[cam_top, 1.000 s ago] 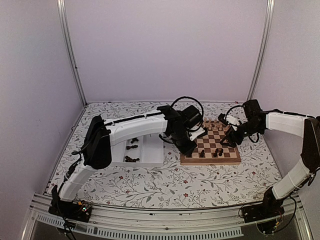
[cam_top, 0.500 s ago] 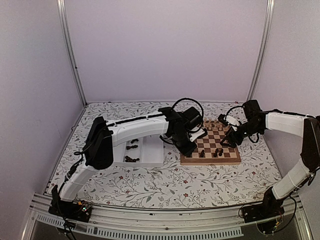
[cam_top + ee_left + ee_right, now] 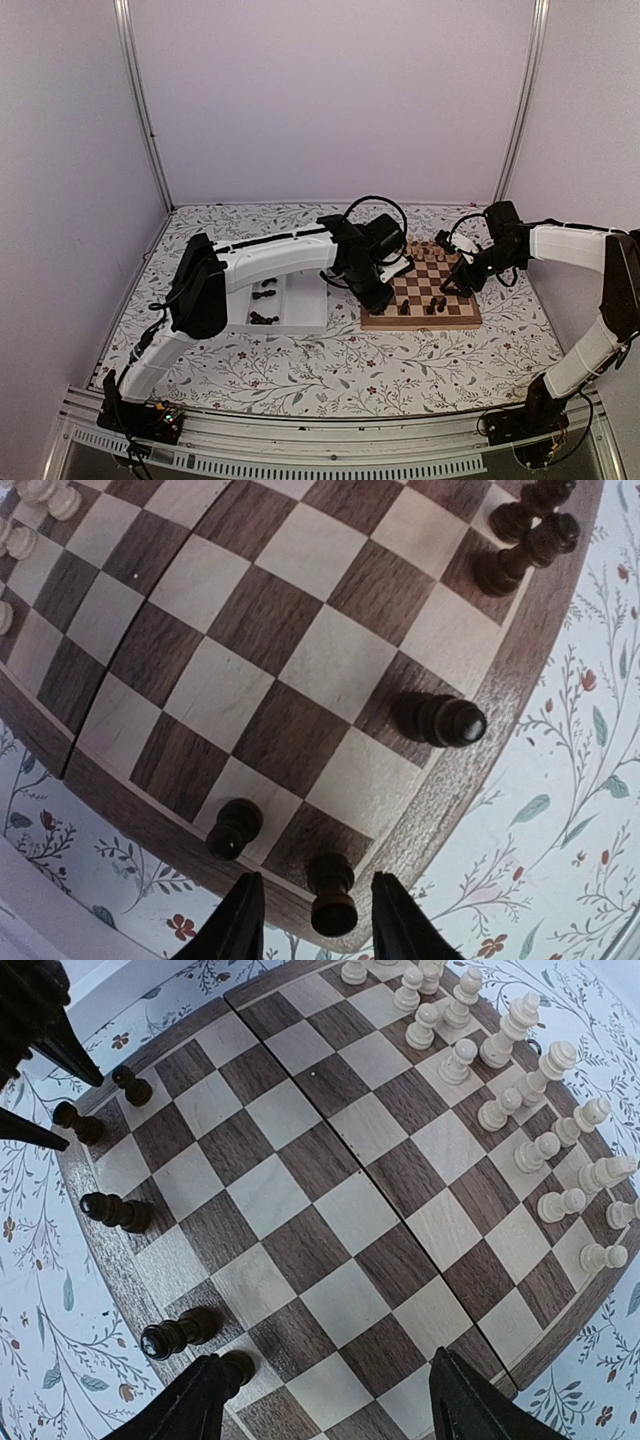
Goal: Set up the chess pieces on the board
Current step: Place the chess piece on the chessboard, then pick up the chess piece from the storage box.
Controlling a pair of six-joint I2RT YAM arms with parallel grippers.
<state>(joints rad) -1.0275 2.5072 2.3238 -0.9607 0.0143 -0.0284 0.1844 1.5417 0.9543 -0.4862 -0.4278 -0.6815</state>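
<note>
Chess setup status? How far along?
Done: light pieces line one edge; five dark pieces stand along the opposite edge of the board. In hand: left claw open around a dark corner piece. Left: loose dark pieces in the white tray.

from above, the dark chess pieces [image 3: 264, 318] in the white tray [image 3: 290, 329] are too small to tell apart, and the left arm [image 3: 290, 255] hides the left edge of the board [image 3: 425, 322]. the left wrist view's top corner cuts off the pale pieces [image 3: 62, 500].
</note>
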